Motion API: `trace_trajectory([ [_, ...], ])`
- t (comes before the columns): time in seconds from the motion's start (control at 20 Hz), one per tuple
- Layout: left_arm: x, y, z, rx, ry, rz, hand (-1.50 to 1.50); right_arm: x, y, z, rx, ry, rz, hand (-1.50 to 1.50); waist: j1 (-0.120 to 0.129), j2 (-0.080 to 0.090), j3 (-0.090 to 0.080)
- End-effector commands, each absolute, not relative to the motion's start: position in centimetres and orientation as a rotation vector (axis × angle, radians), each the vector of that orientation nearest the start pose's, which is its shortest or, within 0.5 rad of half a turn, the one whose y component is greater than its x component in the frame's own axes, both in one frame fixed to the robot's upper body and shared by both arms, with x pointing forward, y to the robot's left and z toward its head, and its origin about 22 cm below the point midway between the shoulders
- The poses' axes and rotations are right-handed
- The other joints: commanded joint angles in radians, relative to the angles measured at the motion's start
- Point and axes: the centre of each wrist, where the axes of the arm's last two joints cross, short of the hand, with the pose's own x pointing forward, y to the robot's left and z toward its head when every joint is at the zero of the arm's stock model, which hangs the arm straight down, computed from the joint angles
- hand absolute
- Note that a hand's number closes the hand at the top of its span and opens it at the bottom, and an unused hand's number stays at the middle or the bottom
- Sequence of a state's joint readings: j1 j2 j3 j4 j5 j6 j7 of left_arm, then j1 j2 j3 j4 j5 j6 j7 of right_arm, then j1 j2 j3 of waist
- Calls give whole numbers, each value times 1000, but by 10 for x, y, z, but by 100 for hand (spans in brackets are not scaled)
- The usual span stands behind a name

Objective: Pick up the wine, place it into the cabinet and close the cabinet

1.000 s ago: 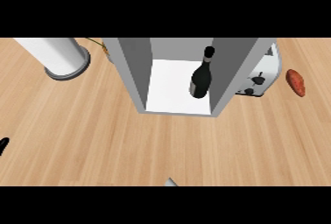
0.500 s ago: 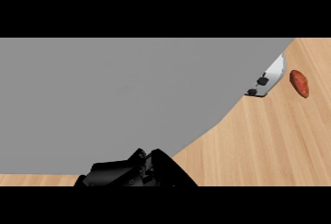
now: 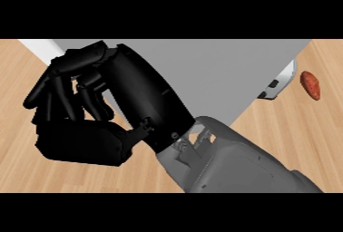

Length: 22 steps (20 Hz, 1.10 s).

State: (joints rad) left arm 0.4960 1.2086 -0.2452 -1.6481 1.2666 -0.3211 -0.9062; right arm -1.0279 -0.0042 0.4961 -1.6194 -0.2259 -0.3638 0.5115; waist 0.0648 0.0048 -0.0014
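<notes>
Wine cannot be seen: the bottle shows nowhere in the head view, so where it stands, how its long axis runs and which way its neck points cannot be told.

The right robot hand fills the left and middle of the view, very close to the camera. Its fingers are curled over towards the palm, with the thumb tucked below them, and nothing shows inside that curl. Whether the knuckles touch anything behind them cannot be judged. The grey forearm comes in from the lower right corner and runs up and to the left into the wrist.

Behind the hand a flat grey cabinet panel spreads across the upper middle, and its right edge slants down towards the forearm. Just past that edge a white appliance with a small dark knob peeks out. Near it, apart from it, a reddish-brown oval item lies on the wooden surface. A strip of a white object shows at the top left, beside the fingers.
</notes>
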Motion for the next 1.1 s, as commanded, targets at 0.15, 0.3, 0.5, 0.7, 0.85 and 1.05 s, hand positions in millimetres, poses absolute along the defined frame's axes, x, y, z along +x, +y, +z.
trace_trajectory([
  [0.15,121,444,68,-413,-1891,161,-150,314,7,260,652,-1632,762,150,6,5,0],
  [0.3,121,442,67,-393,-1888,167,-150,316,13,252,747,-1456,988,150,9,6,-1],
  [0.5,121,445,66,-380,-1878,166,-150,338,16,241,802,-1291,1153,150,3,8,0],
  [0.7,113,454,70,-386,-1877,172,-150,357,19,213,810,-1187,1162,150,-4,1,1],
  [0.85,123,464,75,-405,-1884,171,-150,371,17,209,872,-1157,1120,150,-18,3,0],
  [1.05,115,463,75,-362,-1883,155,-150,390,11,214,946,-1149,1088,150,-13,0,1],
])
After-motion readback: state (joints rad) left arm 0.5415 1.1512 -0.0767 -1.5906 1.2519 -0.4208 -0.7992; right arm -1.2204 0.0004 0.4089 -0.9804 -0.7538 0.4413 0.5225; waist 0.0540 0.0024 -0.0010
